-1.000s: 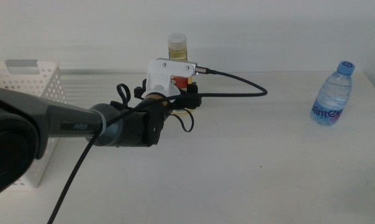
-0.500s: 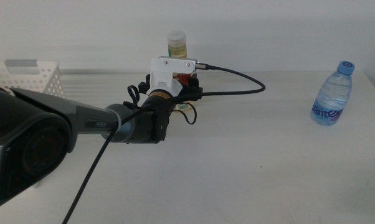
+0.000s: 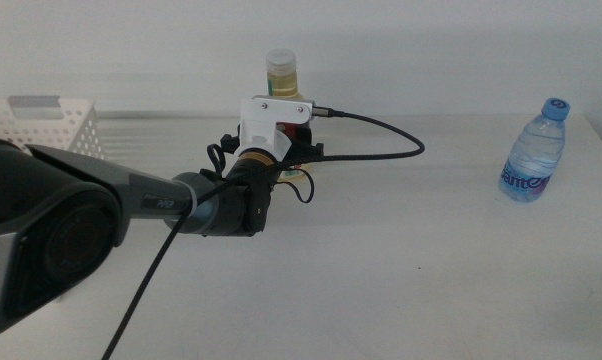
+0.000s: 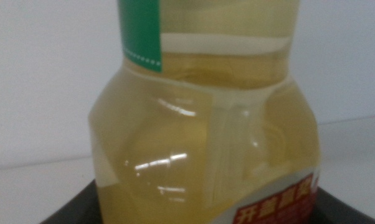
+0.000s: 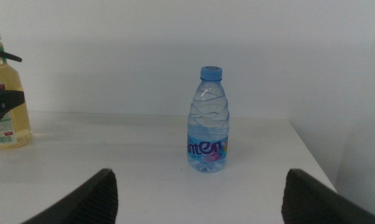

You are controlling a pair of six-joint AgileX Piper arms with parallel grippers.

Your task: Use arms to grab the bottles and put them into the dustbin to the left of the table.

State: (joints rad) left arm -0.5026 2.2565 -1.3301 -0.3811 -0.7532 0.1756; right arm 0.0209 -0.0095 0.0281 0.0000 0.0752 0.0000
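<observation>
Reaching across the table point(image 3: 401, 290), the left tool point(image 3: 293, 150) has its jaws on either side of the yellow-liquid bottle point(image 4: 206, 143) near the far edge; whether they pinch it cannot be told. Right tool point(image 5: 197, 199) waits, jaws spread, facing the water bottle point(image 5: 207, 121) near the right edge.

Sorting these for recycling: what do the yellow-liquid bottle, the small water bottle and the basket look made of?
The tall yellow-liquid bottle: clear glossy plastic, judging by highlights and a moulded seam. The small blue-capped water bottle: thin clear plastic with ribbed, crinkled walls. The white perforated basket: opaque plastic, seemingly matte.
</observation>
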